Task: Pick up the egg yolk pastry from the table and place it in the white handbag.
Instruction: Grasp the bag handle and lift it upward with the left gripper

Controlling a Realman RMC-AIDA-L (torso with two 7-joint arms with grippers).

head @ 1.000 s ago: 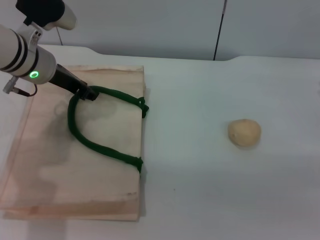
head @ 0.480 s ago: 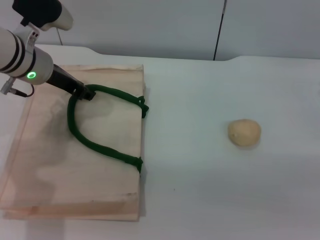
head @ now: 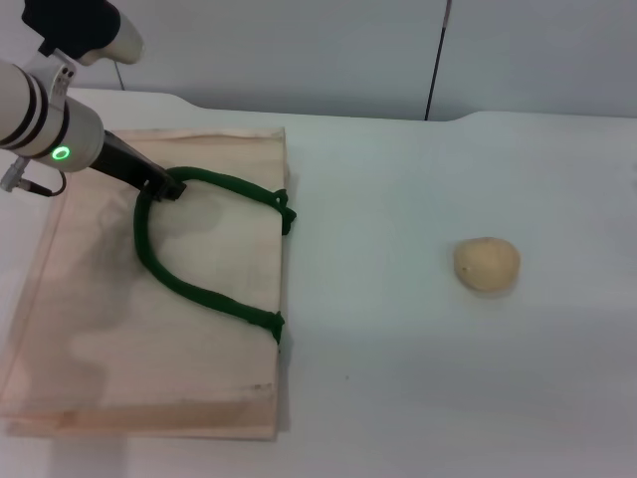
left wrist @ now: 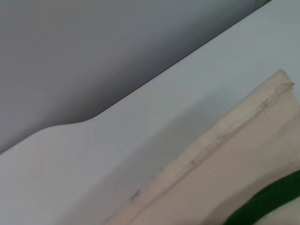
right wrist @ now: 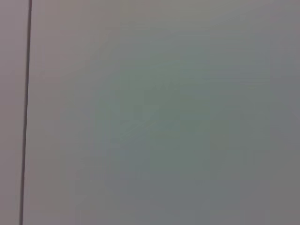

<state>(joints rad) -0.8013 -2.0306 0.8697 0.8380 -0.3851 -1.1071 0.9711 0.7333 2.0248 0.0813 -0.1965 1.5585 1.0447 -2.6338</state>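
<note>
Right of bag: round, tan pastry [head: 487, 264]

White table [head: 418, 378], grey wall [head: 299, 50] with dark vertical line [head: 435, 60].

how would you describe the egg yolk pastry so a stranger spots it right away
On the white table, look to the robot's right of the flat white handbag with green rope handles. The egg yolk pastry sits there alone, well apart from the bag: a small, round, pale tan ball.

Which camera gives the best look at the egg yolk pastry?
The head view: the egg yolk pastry sits whole and unobstructed on the white table, apart from the handbag. The left wrist view shows only bag edge and table; the right wrist view shows neither.
</note>
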